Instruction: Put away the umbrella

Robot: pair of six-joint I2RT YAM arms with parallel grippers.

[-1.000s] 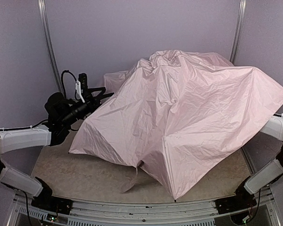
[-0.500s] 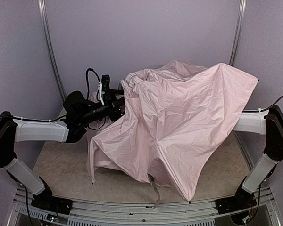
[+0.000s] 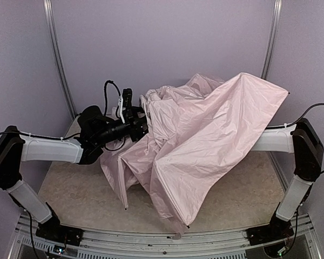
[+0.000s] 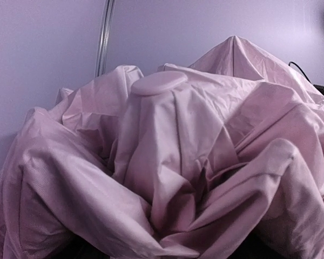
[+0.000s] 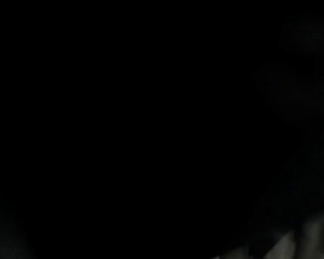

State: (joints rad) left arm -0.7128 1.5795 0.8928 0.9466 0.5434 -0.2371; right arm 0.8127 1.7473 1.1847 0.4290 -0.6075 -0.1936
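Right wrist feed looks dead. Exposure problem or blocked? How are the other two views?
Right wrist: almost fully black, with a faint pale patch at bottom right. It is likely blocked, since top external shows the right arm reaching under the umbrella. Top external: evenly lit, sharp, no glare. Left wrist: fabric fills most of the frame, purple cast, nearest folds slightly soft.

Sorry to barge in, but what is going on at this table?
Two robot arms are working on a pale pink umbrella, which lies half-collapsed and crumpled on the table. The left gripper is at the canopy's left edge, near its top cap; whether it grips fabric is unclear. The right arm reaches under the canopy from the right, its gripper hidden.
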